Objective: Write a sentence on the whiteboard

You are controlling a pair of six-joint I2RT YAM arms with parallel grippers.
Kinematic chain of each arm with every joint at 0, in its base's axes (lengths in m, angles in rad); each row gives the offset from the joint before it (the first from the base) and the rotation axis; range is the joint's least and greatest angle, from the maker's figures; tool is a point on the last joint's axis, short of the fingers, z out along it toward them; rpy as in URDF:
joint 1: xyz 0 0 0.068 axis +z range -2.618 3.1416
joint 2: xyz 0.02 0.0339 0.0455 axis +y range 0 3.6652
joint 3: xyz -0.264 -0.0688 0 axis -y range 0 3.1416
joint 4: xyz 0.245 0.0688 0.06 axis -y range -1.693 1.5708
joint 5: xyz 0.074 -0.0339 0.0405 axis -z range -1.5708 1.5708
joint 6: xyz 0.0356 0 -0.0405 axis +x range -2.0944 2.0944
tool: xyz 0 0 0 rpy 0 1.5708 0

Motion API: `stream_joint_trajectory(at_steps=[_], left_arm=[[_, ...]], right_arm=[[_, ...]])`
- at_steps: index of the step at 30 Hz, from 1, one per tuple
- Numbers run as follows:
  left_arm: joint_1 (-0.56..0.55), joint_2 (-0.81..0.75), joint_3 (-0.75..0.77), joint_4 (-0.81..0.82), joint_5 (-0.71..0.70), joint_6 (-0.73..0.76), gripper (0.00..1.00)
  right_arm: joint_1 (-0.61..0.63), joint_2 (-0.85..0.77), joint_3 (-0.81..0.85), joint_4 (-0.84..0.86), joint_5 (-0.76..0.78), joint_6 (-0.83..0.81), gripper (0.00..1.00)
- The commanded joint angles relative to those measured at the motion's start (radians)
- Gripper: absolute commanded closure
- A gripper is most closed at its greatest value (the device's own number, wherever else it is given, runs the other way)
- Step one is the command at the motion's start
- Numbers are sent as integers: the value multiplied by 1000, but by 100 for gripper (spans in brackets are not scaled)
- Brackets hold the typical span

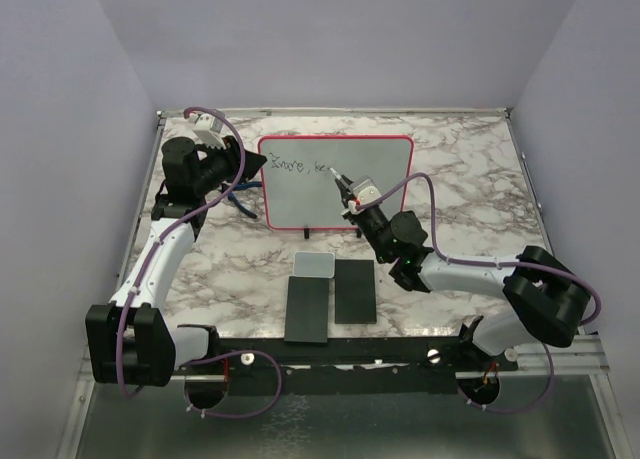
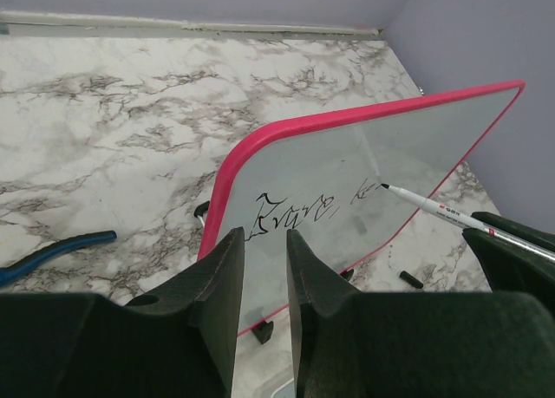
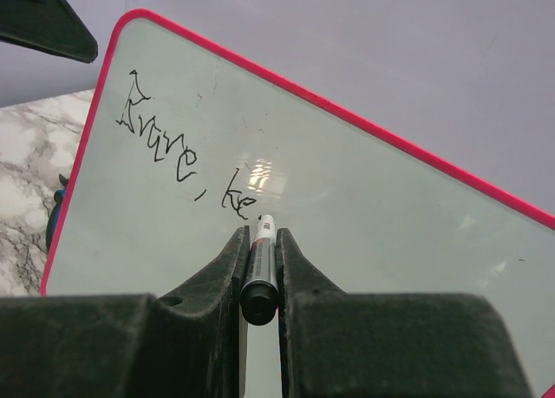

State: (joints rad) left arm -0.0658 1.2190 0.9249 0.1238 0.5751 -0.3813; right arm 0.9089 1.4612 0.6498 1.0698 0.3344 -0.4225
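The whiteboard [image 1: 370, 189] stands tilted on its two black feet at the table's back middle, with a red-pink rim. The sentence [image 1: 300, 166] is dark handwriting along its upper left and reads roughly "Inure, ke" [image 3: 173, 155]. My right gripper [image 1: 352, 193] is shut on a white marker [image 3: 260, 259], whose tip meets the board just after the last letters [image 2: 386, 187]. My left gripper [image 1: 255, 165] is at the board's left rim [image 2: 217, 199]. Its jaws stand slightly apart with nothing between them [image 2: 264, 235], and I cannot tell whether they touch the board.
Two black rectangular slabs [image 1: 306, 309] [image 1: 354, 290] lie in front of the board, with a small grey-white pad [image 1: 314, 265] at their far end. A blue-handled tool [image 2: 52, 252] lies on the marble left of the board. Lilac walls enclose the table.
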Motion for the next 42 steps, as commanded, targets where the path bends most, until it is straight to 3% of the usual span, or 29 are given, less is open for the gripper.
stream_joint_trajectory(at_steps=[1,42], left_arm=[[-6,-27,-11,-13,-9,12,73],[-5,-24,-9,-14,-8,12,73]], right_arm=[[-1,-7,11,37,38,-24,99],[-1,24,17,-13,-37,29,99]])
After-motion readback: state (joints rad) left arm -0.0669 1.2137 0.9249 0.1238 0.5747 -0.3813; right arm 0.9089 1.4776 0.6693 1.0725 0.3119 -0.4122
